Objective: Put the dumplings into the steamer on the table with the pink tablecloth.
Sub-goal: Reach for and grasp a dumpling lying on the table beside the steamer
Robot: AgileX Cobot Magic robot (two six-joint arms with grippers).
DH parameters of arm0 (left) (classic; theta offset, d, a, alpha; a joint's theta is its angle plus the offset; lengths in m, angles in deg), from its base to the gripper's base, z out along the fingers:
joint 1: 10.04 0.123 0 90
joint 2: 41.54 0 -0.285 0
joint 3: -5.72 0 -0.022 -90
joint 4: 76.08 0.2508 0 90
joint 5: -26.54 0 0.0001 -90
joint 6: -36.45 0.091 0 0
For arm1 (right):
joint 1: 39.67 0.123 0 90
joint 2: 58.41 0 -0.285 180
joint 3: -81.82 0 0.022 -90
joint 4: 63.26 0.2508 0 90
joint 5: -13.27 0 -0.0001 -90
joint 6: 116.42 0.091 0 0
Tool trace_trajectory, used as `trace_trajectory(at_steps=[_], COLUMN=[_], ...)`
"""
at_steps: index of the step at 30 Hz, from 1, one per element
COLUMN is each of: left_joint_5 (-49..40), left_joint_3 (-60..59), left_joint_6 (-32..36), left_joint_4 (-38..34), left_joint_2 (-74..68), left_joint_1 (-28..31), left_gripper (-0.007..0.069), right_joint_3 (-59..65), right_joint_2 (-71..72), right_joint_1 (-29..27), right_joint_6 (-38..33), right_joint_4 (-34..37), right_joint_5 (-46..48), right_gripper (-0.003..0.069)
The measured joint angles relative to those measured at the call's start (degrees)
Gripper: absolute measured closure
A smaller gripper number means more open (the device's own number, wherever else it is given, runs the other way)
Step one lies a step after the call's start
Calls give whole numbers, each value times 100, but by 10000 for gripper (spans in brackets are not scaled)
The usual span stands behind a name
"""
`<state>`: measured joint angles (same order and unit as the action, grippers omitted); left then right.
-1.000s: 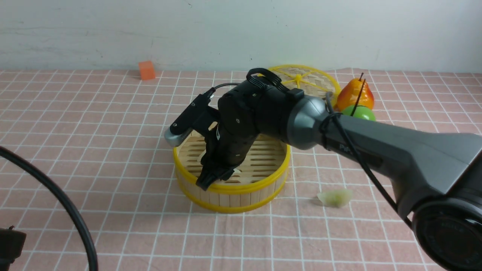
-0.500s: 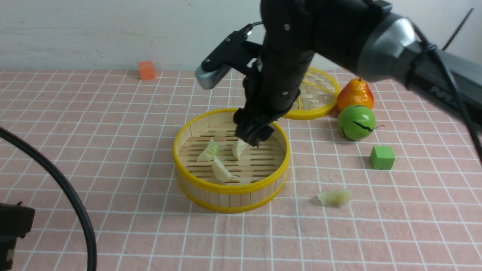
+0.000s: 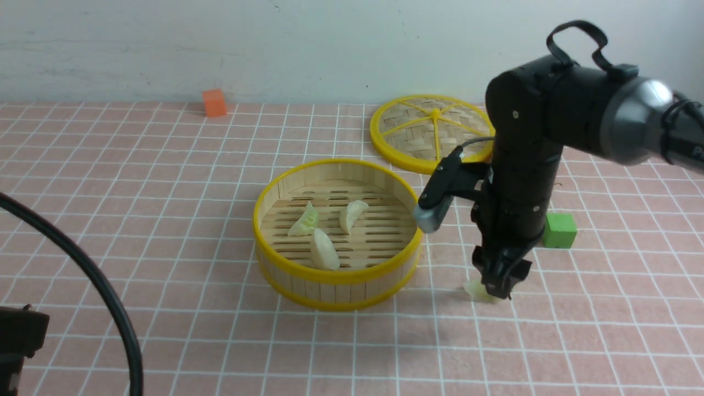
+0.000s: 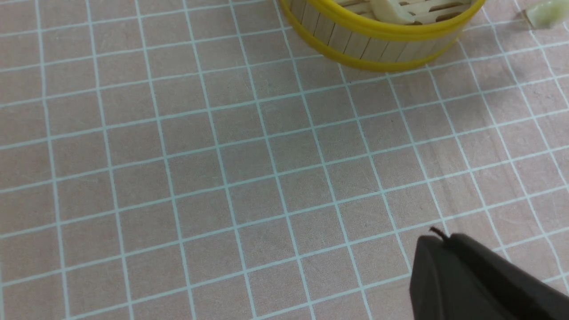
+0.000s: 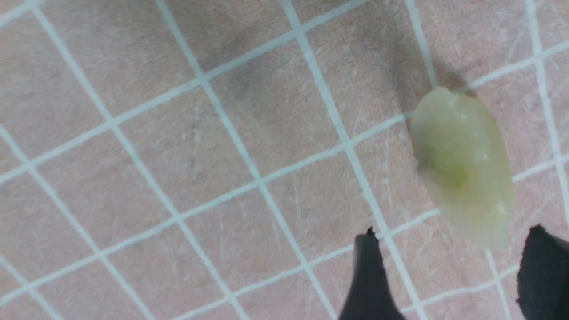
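Observation:
The steamer (image 3: 336,275) stands mid-table on the pink tablecloth (image 3: 165,192), and three dumplings (image 3: 323,250) lie on its slatted floor. A fourth dumpling (image 3: 474,289) lies on the cloth to the right of the steamer. My right gripper (image 3: 499,286) is open and points down right over it. In the right wrist view this dumpling (image 5: 460,160) lies just ahead of the spread fingertips (image 5: 369,266), untouched by them. My left gripper (image 4: 438,242) is shut and empty, high over bare cloth, nearer to me than the steamer (image 4: 382,44).
The flat woven lid (image 3: 432,129) lies behind the steamer. A green cube (image 3: 559,231) sits right of my right arm. An orange cube (image 3: 214,103) is by the far wall. A black cable (image 3: 82,264) arcs across the near left.
My right arm has left a dumpling in the steamer, swung right and dropped down over the loose dumpling on the cloth. The left gripper has moved up slightly.

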<state>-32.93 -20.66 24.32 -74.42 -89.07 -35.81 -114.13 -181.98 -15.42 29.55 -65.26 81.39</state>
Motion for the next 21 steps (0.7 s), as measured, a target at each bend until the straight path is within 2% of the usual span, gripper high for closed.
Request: trace_trajectory(at_steps=[10, 13, 18, 21], left_joint_5=[0, 0, 0, 0], left_joint_3=[0, 0, 0, 0], left_joint_6=[0, 0, 0, 0], left_joint_4=[0, 0, 0, 0], left_joint_2=[0, 0, 0, 0], left_joint_1=[0, 0, 0, 0], left_gripper=[621, 620, 611, 608], right_joint_3=[33, 33, 21, 21], right_joint_2=[-612, -683, -713, -713], right_joint_1=[-12, -12, -12, -12], right_joint_6=[-22, -22, 119, 280], right_joint_4=[-100, -136, -87, -74], right_joint_5=[-958, -1027, -933, -924], right_gripper=[233, 270, 408, 410])
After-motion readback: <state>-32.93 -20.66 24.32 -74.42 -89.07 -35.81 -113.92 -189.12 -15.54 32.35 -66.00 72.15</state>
